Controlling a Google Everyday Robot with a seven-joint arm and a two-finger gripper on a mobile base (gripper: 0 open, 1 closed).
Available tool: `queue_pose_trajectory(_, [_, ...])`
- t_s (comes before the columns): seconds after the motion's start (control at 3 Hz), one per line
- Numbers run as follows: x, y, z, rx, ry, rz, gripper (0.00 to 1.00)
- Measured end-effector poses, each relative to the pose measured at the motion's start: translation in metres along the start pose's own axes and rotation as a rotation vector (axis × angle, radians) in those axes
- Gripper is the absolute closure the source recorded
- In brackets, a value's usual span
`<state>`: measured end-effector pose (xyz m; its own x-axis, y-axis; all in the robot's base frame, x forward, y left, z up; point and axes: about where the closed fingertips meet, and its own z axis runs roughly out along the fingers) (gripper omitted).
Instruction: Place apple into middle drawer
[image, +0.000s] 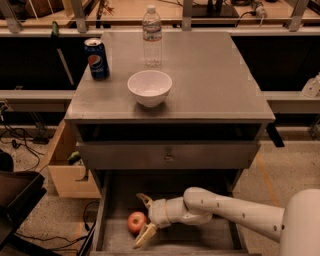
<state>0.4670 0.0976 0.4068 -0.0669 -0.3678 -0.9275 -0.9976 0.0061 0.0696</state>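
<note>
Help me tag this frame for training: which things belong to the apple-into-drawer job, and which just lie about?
Job: apple, in the middle drawer; gripper, there too, jaws open around the apple.
Lying about: white bowl, Pepsi can, water bottle, on the cabinet top.

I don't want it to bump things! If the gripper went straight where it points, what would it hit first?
Probably the apple: the open gripper, low in the middle drawer, points straight at it, with the apple between its fingers. Depth is unclear.
</note>
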Motion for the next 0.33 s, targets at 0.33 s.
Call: queue_pose_trajectory(0.33, [0.0,0.0,0.0001,0.0,0.0,0.0,0.0])
